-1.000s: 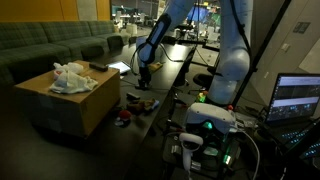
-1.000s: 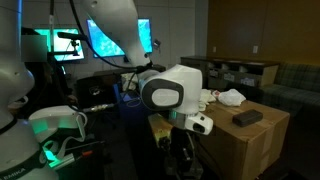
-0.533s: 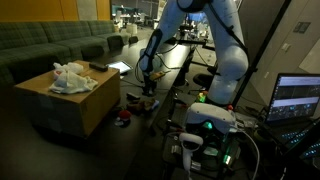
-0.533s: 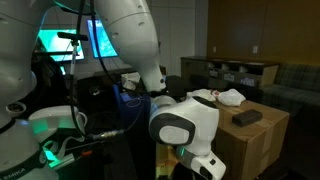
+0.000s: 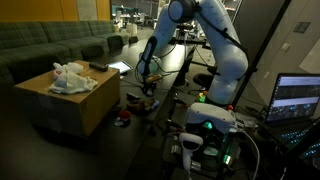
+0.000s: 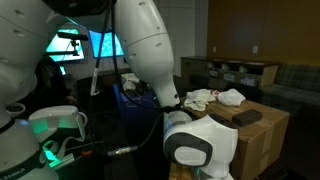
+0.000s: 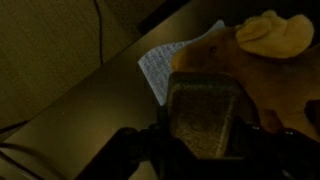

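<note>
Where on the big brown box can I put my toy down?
The brown cardboard box has a bare top corner toward the green couch, beside the crumpled white cloths. Past them lies a dark flat block. The desk by the gripper is crowded with small scattered things.

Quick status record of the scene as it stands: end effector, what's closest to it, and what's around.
end effector: low, near the desk clutter, apart from the box; half open, the brown block between its fingers; whether it is gripped is unclear
closest in wrist view: brown block; beyond it, yellow soft thing, piece of grey cloth
cardboard box: bears white cloth and dark flat object
surroundings: green couch, laptop
</note>
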